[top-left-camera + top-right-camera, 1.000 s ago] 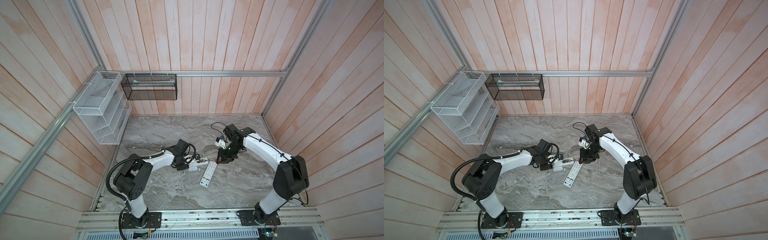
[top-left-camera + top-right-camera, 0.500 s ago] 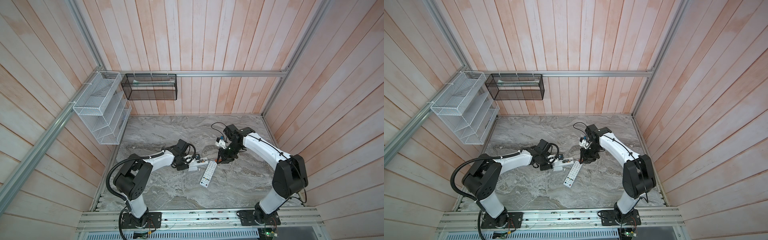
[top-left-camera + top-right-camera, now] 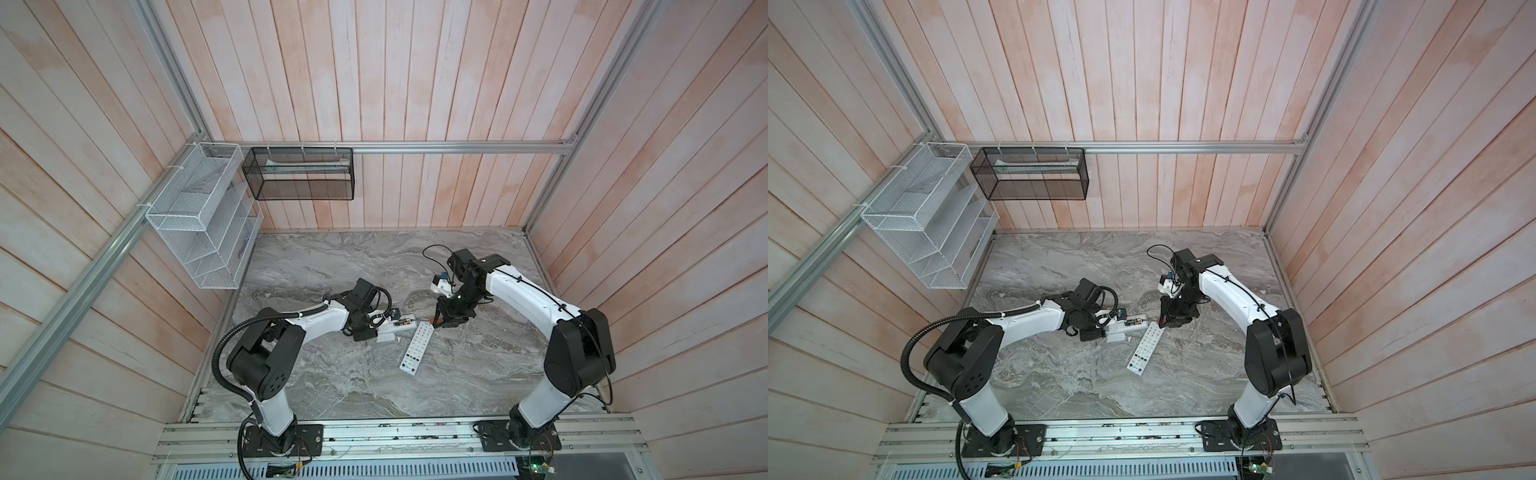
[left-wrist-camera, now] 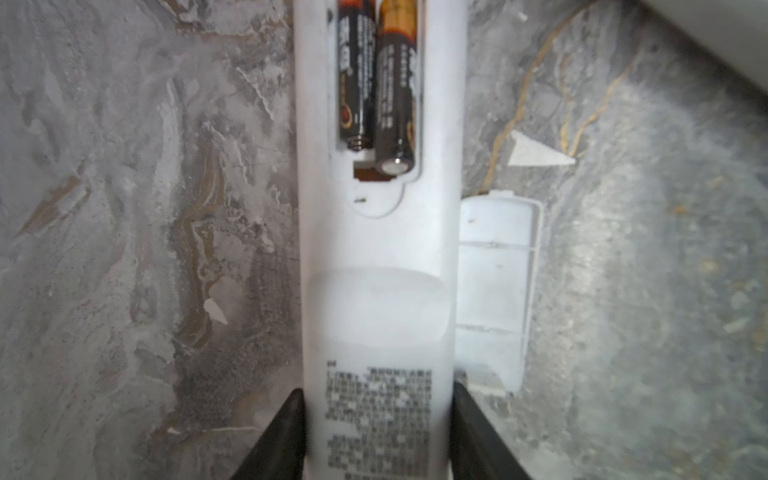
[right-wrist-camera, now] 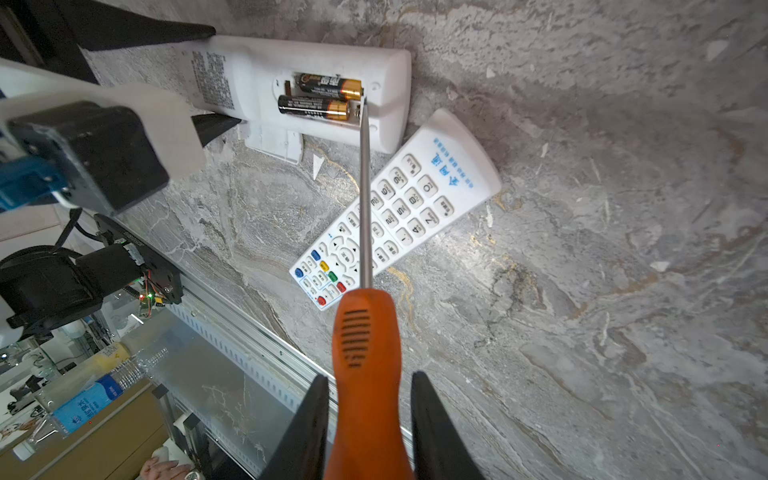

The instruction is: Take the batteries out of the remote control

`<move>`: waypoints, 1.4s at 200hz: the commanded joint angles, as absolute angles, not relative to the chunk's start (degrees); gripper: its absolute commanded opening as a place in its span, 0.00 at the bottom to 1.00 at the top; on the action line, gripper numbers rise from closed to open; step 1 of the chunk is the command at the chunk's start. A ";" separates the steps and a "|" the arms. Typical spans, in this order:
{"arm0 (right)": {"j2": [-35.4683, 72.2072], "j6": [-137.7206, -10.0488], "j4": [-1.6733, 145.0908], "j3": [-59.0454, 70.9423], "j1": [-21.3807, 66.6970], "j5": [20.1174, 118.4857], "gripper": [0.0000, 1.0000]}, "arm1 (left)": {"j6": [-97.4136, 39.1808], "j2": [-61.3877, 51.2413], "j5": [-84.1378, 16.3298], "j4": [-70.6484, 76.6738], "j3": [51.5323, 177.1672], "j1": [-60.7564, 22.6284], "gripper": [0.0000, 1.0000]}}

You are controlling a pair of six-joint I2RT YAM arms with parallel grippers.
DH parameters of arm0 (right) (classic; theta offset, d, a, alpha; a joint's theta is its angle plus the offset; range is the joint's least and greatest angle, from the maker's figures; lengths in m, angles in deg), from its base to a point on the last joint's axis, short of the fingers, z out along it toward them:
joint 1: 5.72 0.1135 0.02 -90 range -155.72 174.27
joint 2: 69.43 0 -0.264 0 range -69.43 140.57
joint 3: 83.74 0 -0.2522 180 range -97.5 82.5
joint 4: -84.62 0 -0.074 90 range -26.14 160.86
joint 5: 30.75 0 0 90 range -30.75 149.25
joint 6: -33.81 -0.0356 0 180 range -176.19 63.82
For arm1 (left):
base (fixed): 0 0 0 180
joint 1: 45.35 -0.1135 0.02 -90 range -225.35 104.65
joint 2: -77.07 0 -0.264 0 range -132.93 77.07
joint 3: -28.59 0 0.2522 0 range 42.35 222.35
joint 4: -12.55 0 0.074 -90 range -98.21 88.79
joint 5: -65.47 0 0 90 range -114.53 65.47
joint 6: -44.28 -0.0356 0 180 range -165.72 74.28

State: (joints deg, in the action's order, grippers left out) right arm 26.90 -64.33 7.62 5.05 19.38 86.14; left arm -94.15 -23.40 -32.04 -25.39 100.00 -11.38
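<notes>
The left gripper (image 4: pixel 377 392) clenched the printed end of a white remote (image 4: pixel 376 270), pinning it back-up on the marble table (image 4: pixel 124 208) so that the open battery bay faced the tool. Two batteries (image 5: pixel 316 104) lay side by side in that bay, neither yet out. The cover (image 4: pixel 494 291) lay flat on the table against the remote's side. The right gripper (image 5: pixel 370 376) was clamped on the orange handle of a screwdriver (image 5: pixel 365 332). Its thin shaft reached over a second remote (image 5: pixel 399 212), which lay buttons-up just beside the first, and its tip sat at the gold end of the nearer battery, apparently to lever it off its contact. The long shaft kept the wide jaws clear of the narrow bay. The likely risks were the tip slipping off the rounded casing, or the freed battery springing out and rolling across the table.
</notes>
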 commanded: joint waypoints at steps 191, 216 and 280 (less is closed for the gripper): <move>27.97 -65.85 8.27 3.75 19.88 83.55 0.00 | -94.77 -23.13 -35.86 -27.00 97.37 -10.20 0.20; 28.87 -66.12 8.90 3.84 20.07 84.86 0.00 | -94.56 -22.99 -35.93 -27.01 97.56 -10.13 0.20; 30.94 -69.80 9.17 1.83 20.64 86.87 0.00 | -92.27 -23.00 -35.87 -27.11 99.16 -9.58 0.19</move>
